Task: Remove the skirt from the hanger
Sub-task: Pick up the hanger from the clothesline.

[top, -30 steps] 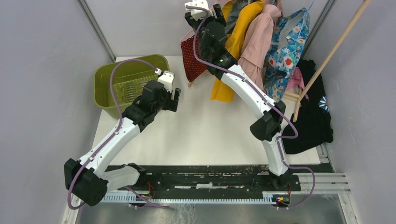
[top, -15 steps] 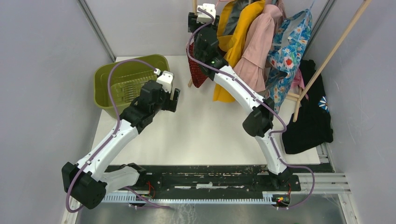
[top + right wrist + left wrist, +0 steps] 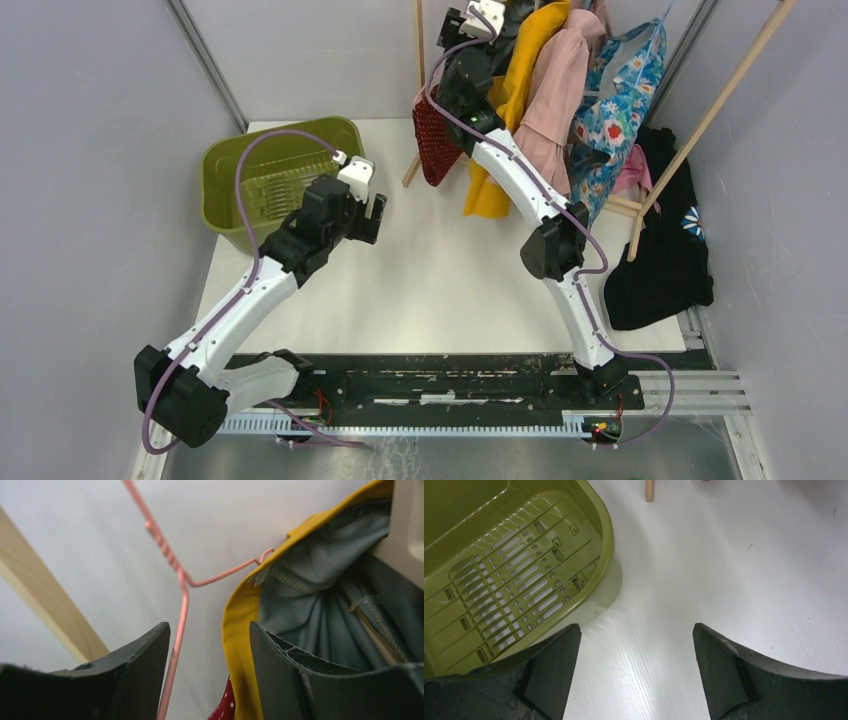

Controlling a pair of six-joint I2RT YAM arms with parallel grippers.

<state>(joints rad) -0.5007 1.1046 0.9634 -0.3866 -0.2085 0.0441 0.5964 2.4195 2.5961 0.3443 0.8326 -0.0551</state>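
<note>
My right gripper [image 3: 209, 630] has been swinging right and is now bracketing the pink wire hanger [image 3: 184, 596] above the red dotted skirt [image 3: 436, 142], jaws apart, likely readying a grasp. My left gripper [image 3: 634, 635] is waiting, jaws apart.

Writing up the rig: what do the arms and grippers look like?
The left arm and right arm have white links and black joints, each trailing a purple cable. A white block tops each wrist. Fingers are dark, matte wedges.

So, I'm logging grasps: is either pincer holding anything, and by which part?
Nothing is held: left pincer open above the table; right pincer open, pink hanger wire between its fingers, unclamped.
</note>
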